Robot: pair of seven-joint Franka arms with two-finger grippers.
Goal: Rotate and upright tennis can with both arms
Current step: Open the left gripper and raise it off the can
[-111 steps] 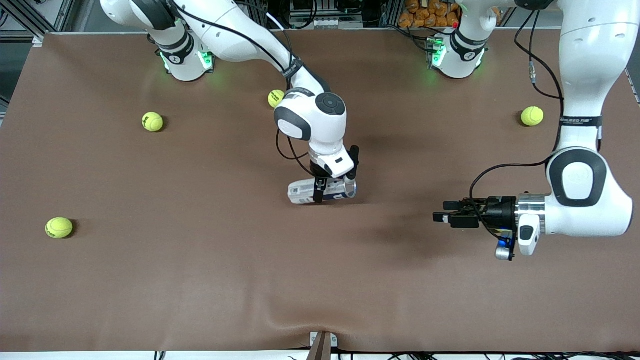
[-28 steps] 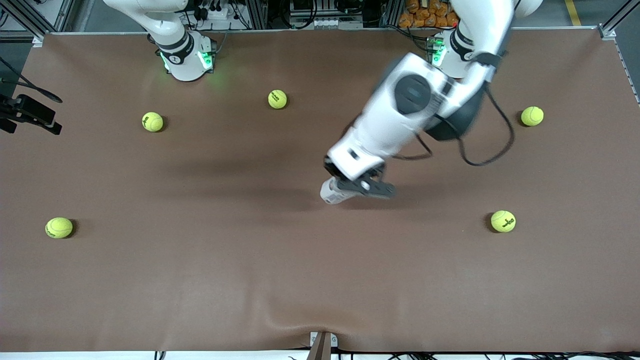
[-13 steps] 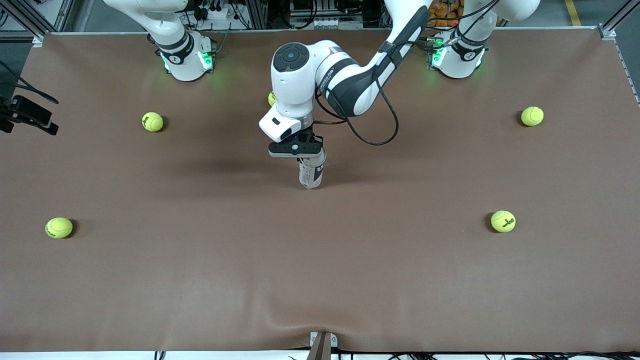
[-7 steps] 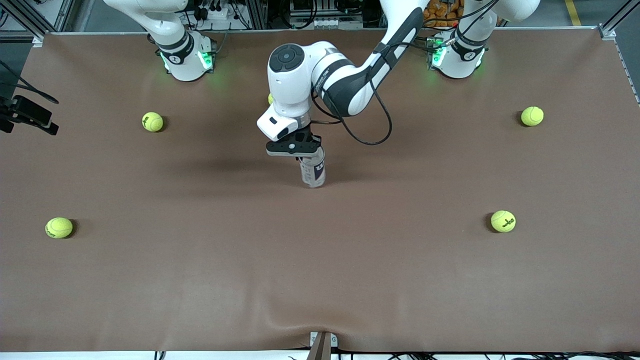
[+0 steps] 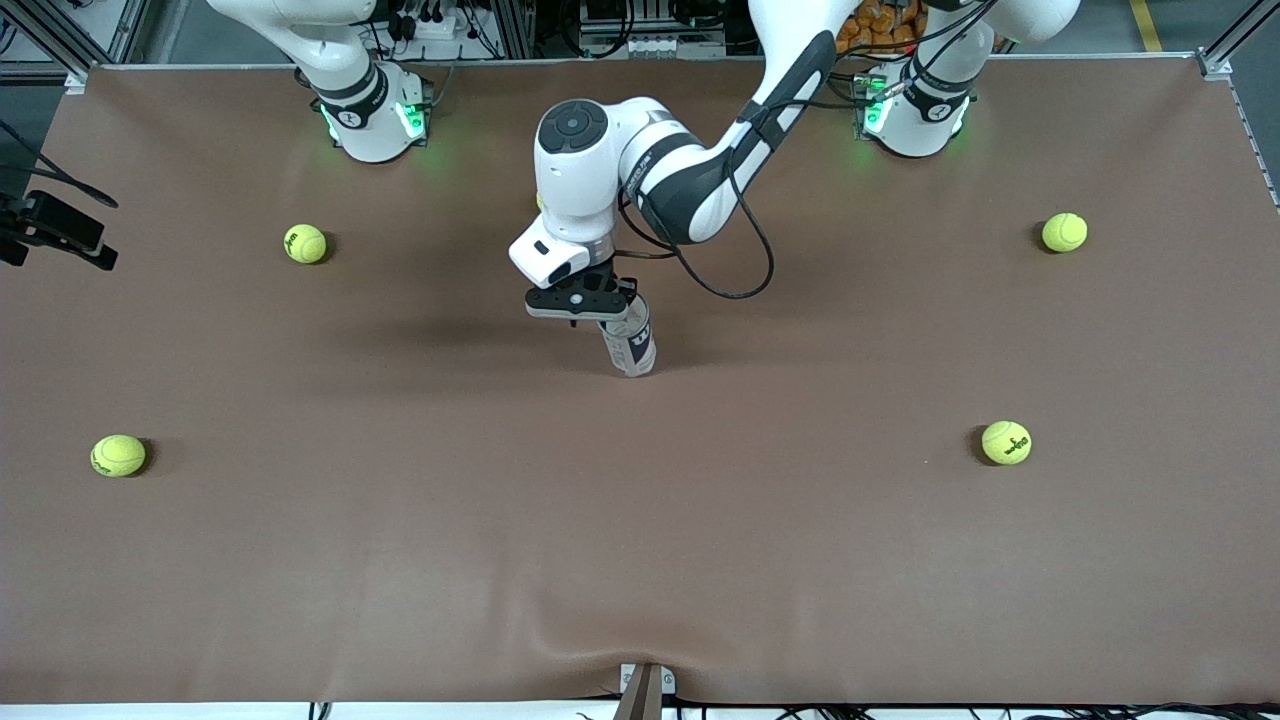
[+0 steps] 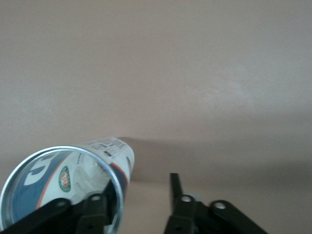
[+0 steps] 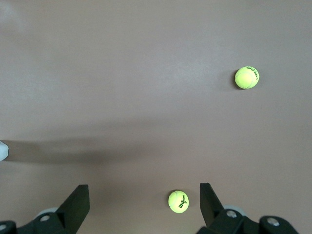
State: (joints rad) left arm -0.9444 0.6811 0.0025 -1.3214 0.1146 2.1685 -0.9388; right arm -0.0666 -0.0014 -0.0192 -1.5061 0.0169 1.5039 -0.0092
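Observation:
The tennis can (image 5: pixel 631 346), clear with a white and dark-blue label, stands on its end at the table's middle, its top leaning a little toward the right arm's end. My left gripper (image 5: pixel 582 300) hangs at the can's top and is open. In the left wrist view the can's silvery rim (image 6: pixel 58 150) lies against one finger (image 6: pixel 95 208); the other finger (image 6: pixel 174 191) stands apart over bare table. My right gripper (image 7: pixel 144 204) waits open and empty, high over the right arm's end of the table, with its black tips (image 5: pixel 55 232) at the picture's edge.
Yellow-green tennis balls lie scattered: two toward the right arm's end (image 5: pixel 305 243) (image 5: pixel 118 455), two toward the left arm's end (image 5: pixel 1064 232) (image 5: pixel 1006 442). The right wrist view shows two balls (image 7: pixel 178 201) (image 7: pixel 246 77). The brown table cover has a wrinkle (image 5: pixel 560 640) at its near edge.
My left gripper has opened off the can and shifted toward the right arm's end. The can's top now leans that way a little. The right arm has moved up and away from the can.

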